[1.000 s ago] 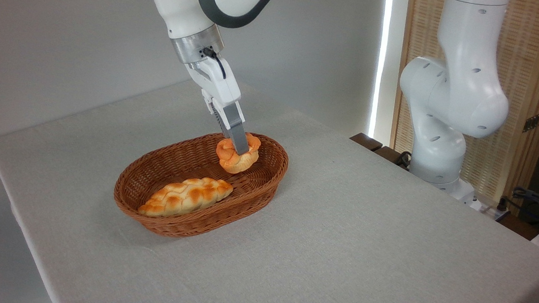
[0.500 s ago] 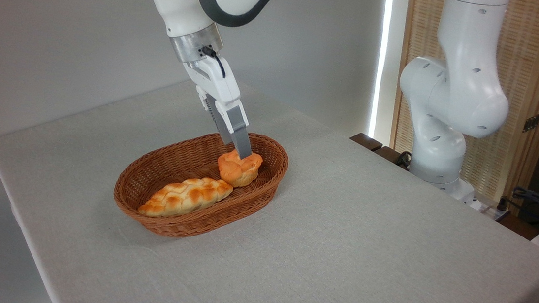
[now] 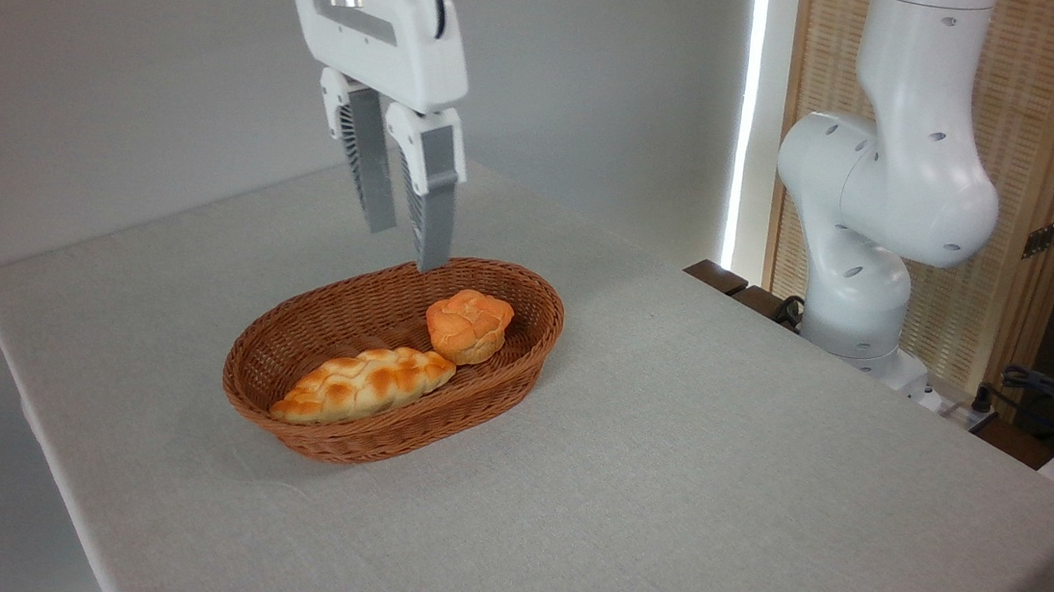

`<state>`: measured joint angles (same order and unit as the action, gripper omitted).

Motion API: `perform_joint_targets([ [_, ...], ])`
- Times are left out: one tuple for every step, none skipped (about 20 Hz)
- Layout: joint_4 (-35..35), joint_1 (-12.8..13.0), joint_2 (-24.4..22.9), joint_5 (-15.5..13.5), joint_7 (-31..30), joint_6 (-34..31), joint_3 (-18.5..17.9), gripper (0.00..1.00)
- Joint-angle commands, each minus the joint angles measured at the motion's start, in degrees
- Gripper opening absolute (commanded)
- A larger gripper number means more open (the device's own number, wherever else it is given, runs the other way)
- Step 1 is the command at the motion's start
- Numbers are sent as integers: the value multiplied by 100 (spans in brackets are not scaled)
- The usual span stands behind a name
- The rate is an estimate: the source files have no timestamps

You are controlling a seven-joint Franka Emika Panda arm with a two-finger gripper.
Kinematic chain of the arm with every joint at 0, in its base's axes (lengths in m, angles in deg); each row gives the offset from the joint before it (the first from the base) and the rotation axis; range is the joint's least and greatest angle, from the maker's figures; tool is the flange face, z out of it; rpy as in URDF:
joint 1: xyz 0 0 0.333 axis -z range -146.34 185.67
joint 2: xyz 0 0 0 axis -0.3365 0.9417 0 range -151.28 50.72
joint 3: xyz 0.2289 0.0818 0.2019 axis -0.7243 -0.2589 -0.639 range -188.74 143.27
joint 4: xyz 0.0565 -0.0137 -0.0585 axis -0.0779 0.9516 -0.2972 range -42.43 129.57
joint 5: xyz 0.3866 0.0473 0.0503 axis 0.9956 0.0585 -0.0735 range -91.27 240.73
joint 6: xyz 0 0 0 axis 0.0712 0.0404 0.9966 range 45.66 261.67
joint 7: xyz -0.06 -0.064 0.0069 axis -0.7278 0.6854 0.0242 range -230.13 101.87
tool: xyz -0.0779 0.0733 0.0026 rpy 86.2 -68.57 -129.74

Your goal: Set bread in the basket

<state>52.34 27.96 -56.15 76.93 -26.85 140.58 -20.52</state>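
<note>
Bun (image 3: pixel 469 325) resting in basket (image 3: pixel 292 428) at its right end, touching loaf (image 3: pixel 364 384); gripper (image 3: pixel 406 248) w/ fingers apart, empty, above basket's far rim; table (image 3: pixel 664 483).

White arm (image 3: pixel 887 176) with silver wrist ring, black cable, white tool (image 3: pixel 404 247) bearing grey ribbed fingers (image 3: pixel 435 200).

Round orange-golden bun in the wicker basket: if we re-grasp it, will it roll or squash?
The round orange-golden bun is rounded, so a push would probably roll it, though the braided pale loaf and the oval brown wicker basket wall hem it in. It looks light. Whether it squashes can't be told here.
</note>
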Motion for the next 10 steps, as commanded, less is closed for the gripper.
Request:
perform_joint_targets([
  [-270, 58, 173, -62, 429, -180, -466, 100],
  [-322, 50, 235, -79, 429, -172, -537, 100],
  [-349, 49, 279, -97, 456, -84, -624, 100],
  [-358, 49, 323, -123, 456, 3, -669, 100],
  [-358, 32, 332, -167, 447, 100, -687, 100],
  [-349, -12, 332, -237, 447, 118, -695, 100],
  [-349, -47, 332, -351, 447, 110, -696, 100],
  [-349, -73, 332, -378, 447, 110, -696, 100],
  [-349, -74, 332, -378, 438, 110, -687, 100],
  [-349, -82, 332, -352, 429, 75, -643, 100],
])
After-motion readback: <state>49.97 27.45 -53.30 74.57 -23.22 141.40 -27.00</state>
